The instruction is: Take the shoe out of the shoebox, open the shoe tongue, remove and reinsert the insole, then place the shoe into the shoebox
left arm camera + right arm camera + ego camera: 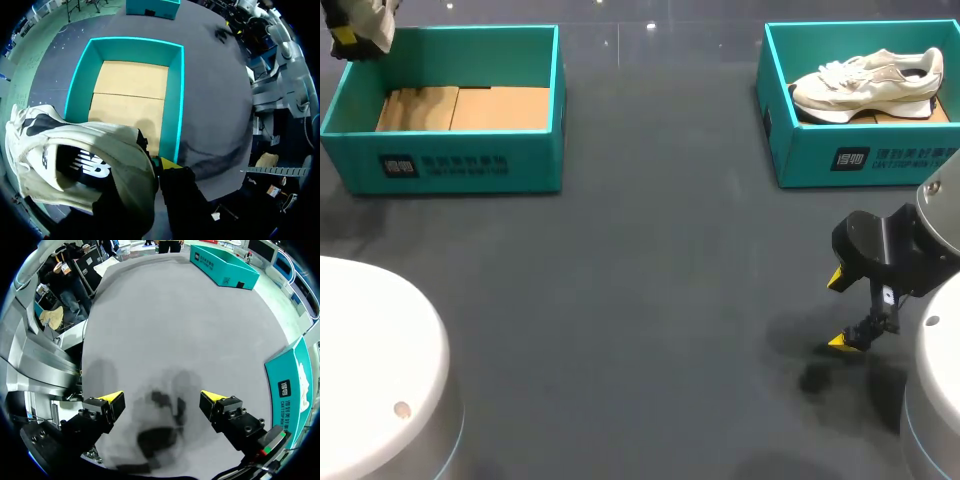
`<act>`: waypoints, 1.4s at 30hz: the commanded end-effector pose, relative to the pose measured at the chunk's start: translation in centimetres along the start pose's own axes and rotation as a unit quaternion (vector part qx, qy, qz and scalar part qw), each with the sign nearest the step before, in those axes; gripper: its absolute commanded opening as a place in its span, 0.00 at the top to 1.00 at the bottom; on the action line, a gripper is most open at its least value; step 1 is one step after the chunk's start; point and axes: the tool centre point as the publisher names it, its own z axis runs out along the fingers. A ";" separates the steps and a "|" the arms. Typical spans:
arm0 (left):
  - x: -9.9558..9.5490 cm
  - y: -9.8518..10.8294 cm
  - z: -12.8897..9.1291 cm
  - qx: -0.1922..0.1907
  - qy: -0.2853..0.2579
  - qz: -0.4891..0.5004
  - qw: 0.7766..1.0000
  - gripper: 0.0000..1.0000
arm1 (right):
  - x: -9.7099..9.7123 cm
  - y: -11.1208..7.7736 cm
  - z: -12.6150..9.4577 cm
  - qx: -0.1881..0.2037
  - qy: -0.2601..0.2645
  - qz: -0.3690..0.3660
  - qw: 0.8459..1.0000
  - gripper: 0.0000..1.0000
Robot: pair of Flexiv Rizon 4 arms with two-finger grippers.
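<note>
A cream shoe with a black logo (75,165) hangs in my left gripper (160,165), which is shut on its upper edge; one yellow tip shows and the shoe hides the other. In the head view this gripper (348,40) and shoe (370,15) are over the far left corner of the left teal shoebox (450,165). That box (175,100) holds only its cardboard floor. A second cream shoe (870,85) lies in the right teal shoebox (850,160). My right gripper (838,310) hovers open over bare table in front of that box, its fingers (112,400) wide apart.
The dark grey table (650,280) stretches between the two boxes. White rounded arm bases stand at the near left (370,370) and near right (935,400). The right box's side (292,385) lies beside my right gripper.
</note>
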 end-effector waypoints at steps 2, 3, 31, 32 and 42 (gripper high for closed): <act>0.2 0.6 -0.5 -0.048 -0.013 0.122 0.991 1.00 | 0.2 -0.1 0.0 0.000 -0.002 0.000 1.000 0.00; 0.4 0.8 -0.7 -0.055 -0.016 0.147 0.987 1.00 | 0.2 -0.1 0.0 0.000 -0.002 0.000 1.000 0.00; 0.2 3.5 -0.9 -0.094 -0.037 0.418 0.903 1.00 | 0.2 -0.1 0.0 0.000 -0.002 0.000 1.000 0.00; 0.3 3.7 -1.0 -0.092 -0.040 0.449 0.888 1.00 | 0.2 -0.1 0.0 0.000 -0.002 0.000 1.000 0.00; -0.5 4.7 -1.3 -0.134 -0.040 0.583 0.800 1.00 | 0.2 -0.1 0.0 0.000 -0.002 0.000 1.000 0.00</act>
